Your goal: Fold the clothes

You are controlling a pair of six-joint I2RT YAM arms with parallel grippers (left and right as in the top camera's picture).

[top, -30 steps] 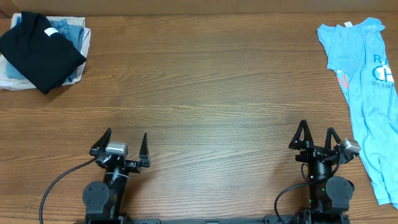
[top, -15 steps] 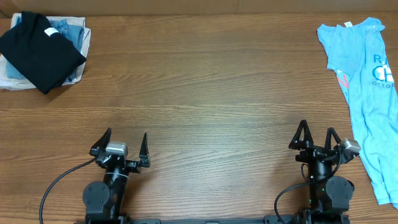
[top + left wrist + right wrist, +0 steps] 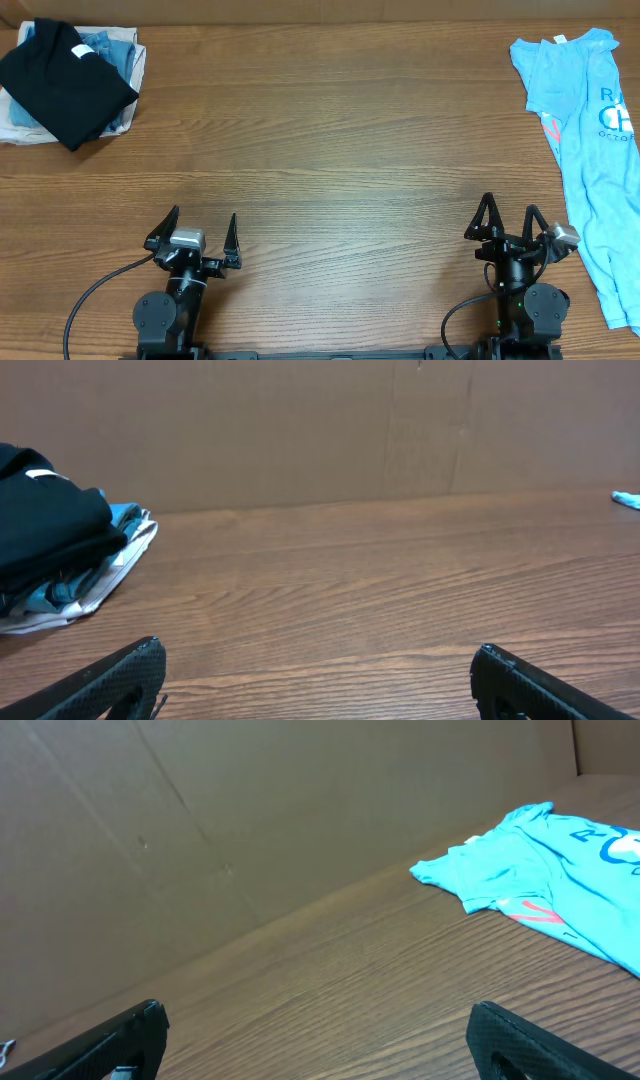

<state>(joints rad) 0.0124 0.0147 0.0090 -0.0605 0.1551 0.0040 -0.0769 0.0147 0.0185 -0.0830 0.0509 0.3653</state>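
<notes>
The clothes (image 3: pixel 590 160), a light sky-blue t-shirt with blue lettering and a small red-orange mark, lie loosely spread along the table's right edge; in the right wrist view the t-shirt (image 3: pixel 545 880) shows at the far right. My right gripper (image 3: pixel 510 222) stands open near the front edge, left of the shirt and apart from it, with bare wood between its jaws (image 3: pixel 315 1020). My left gripper (image 3: pixel 200 228) stands open at the front left, nothing between its fingers (image 3: pixel 315 665). A sliver of the shirt (image 3: pixel 628 499) peeks in at the far right of the left wrist view.
A black folded shirt (image 3: pixel 62 80) rests on a stack of denim-blue and white folded garments (image 3: pixel 118 55) at the back left corner, also seen as a pile (image 3: pixel 60 550) in the left wrist view. A cardboard wall (image 3: pixel 320 430) backs the wooden table (image 3: pixel 330 150).
</notes>
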